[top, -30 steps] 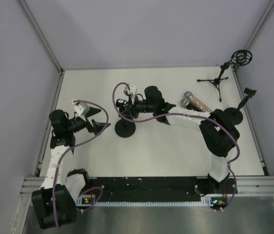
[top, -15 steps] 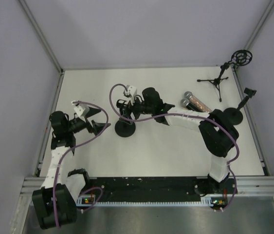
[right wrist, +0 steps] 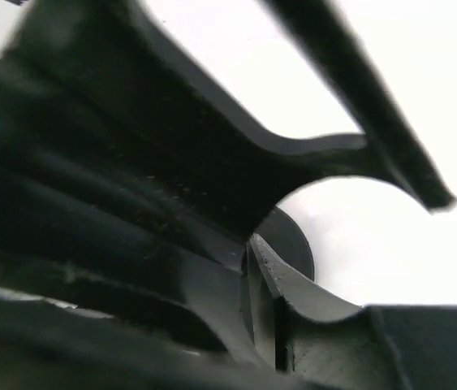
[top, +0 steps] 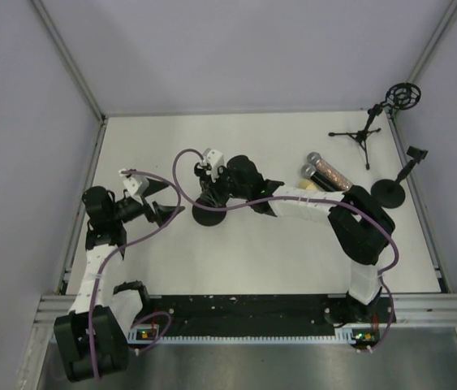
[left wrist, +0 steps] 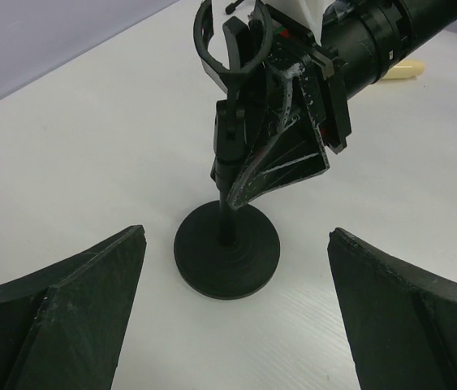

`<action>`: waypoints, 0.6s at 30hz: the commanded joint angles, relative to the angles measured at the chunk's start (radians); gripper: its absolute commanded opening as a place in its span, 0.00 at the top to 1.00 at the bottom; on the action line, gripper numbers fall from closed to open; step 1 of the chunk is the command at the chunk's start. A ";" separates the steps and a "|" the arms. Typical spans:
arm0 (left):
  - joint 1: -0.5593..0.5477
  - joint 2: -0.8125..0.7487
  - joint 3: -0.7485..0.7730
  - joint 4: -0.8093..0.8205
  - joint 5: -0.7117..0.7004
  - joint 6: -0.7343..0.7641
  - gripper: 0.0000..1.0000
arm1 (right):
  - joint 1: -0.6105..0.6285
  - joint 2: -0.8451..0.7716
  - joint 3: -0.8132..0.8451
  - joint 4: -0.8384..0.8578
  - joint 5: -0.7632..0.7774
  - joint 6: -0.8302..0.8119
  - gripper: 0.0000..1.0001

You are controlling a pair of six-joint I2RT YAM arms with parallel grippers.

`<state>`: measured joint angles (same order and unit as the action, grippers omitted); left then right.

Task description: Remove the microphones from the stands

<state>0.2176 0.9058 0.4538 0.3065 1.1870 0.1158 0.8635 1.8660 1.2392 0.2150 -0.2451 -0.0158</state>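
While two microphones (top: 323,171) lie flat at two o'clock on the white table (top: 277,260), the stand (left wrist: 227,248) near centre carries an empty clip. The right gripper (left wrist: 230,175) crowds its stem, and its grip cannot be determined. The left gripper (top: 170,199), at nine o'clock, is spread wide, and lilac walls (top: 236,57) enclose the table.

White table (top: 293,260) in view: a round-based stand (top: 209,214) stands left of centre. Two microphones (top: 325,172) lie side by side, right of centre. Tripod stand (top: 359,135) in the far right corner, second round-based stand (top: 390,193) by the right edge.
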 commanded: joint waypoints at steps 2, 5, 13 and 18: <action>0.009 0.004 -0.009 0.056 0.019 -0.007 0.01 | -0.015 -0.039 0.065 -0.006 0.147 -0.018 0.70; 0.009 0.008 -0.009 0.057 0.016 -0.008 0.01 | -0.052 -0.047 0.091 -0.009 0.170 -0.027 0.73; 0.022 0.019 -0.007 0.059 -0.004 -0.004 0.01 | -0.234 0.007 0.244 -0.037 0.153 -0.041 0.74; 0.045 0.025 -0.010 0.059 -0.007 0.002 0.01 | -0.365 0.120 0.368 -0.049 0.109 0.007 0.75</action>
<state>0.2409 0.9257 0.4503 0.3153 1.1809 0.1104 0.5816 1.9362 1.4769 0.0788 -0.1196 -0.0330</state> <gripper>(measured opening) 0.991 0.282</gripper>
